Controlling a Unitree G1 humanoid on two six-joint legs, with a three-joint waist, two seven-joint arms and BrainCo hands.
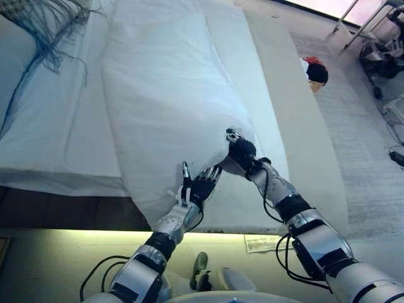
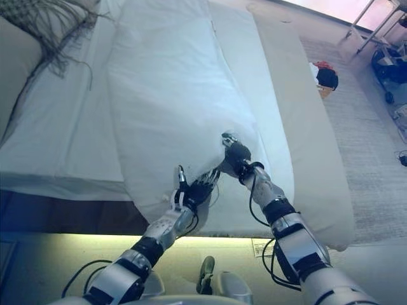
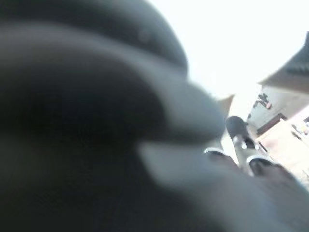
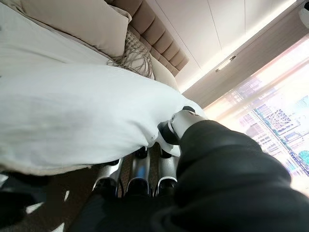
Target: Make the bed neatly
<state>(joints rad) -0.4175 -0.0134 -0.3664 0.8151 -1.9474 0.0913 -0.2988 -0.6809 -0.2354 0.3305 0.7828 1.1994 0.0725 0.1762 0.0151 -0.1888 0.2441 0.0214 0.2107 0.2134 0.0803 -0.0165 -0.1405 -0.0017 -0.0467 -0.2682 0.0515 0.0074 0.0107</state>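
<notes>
Duvet point(image 1: 167, 95) lies bunched lengthwise on bed point(image 1: 57, 145); right hand point(image 1: 240, 150) pinches its near corner, left hand point(image 1: 199, 184) fingers straight, flat against cloth. Pull evenly w/ both, keep edge square.

Left arm: enters from lower left, forearm angled up and inward.
Left hand point(image 1: 201, 187): fingers straight, spread, dark tips pointing up.
Right arm: enters from lower right, wrist bent inward.
Right hand point(image 1: 240, 150): just beside the left hand, fingers curled, thumb pinched against them.
</notes>
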